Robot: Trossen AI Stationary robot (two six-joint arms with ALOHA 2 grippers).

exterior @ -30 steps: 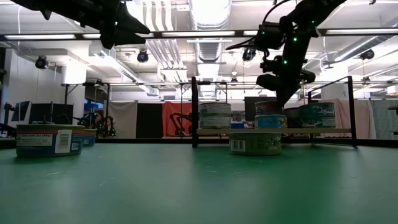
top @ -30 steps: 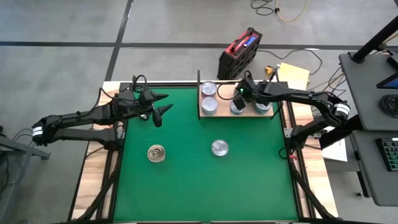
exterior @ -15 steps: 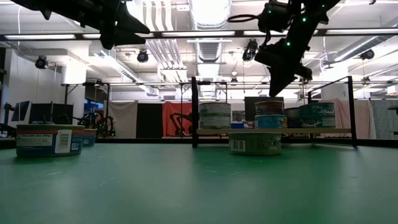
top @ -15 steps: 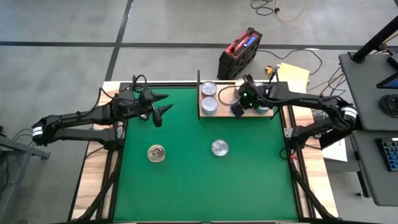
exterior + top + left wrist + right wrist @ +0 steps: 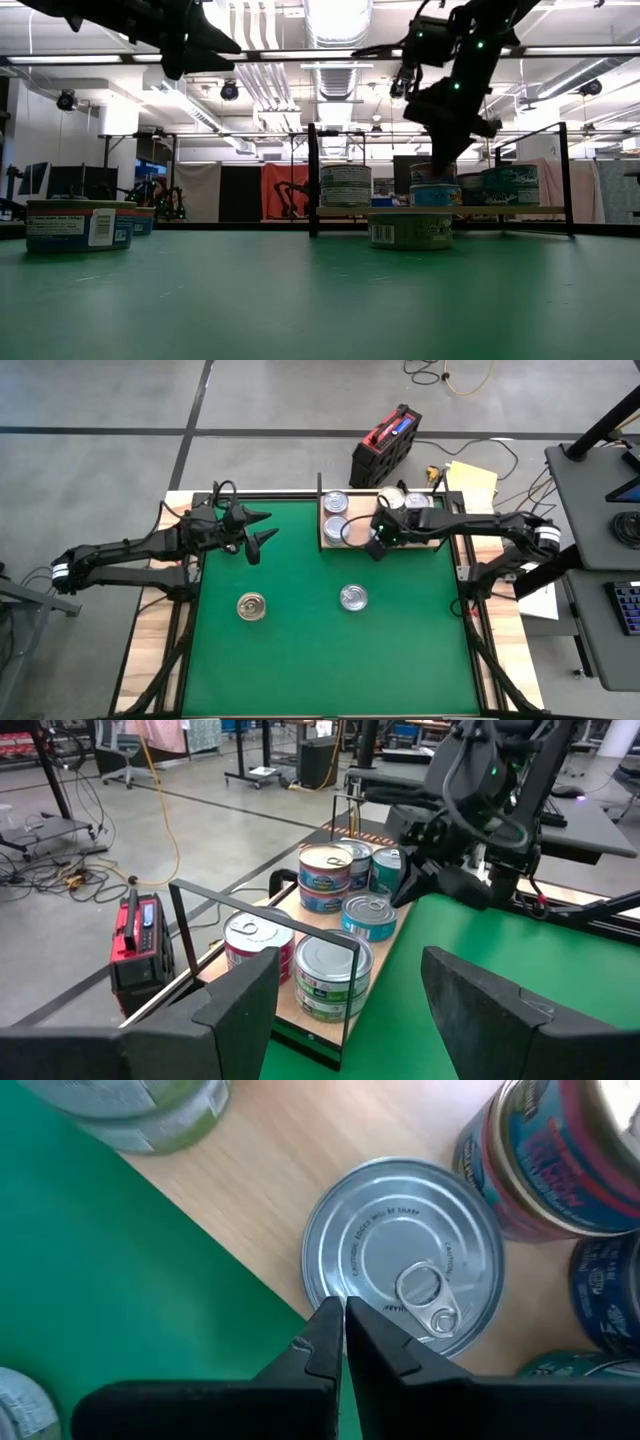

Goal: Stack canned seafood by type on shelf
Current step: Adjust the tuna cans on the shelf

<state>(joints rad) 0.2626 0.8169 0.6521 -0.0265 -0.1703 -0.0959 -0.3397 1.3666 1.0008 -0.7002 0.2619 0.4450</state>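
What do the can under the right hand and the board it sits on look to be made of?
The can looks like metal: a shiny silvery lid with stamped rings, embossed lettering and a pull tab. The board looks like pale wood with an unpainted finish, judging by its fine straight grain; solid or laminate can't be told. The shut right hand hovers over the lid's edge.

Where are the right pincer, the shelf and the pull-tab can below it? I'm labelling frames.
right pincer point(image 5: 343, 1320): right wrist view, between its shut fingertips.
shelf point(image 5: 290, 1155): right wrist view, bare pale wood.
pull-tab can point(image 5: 385, 1245): right wrist view, silvery lid.
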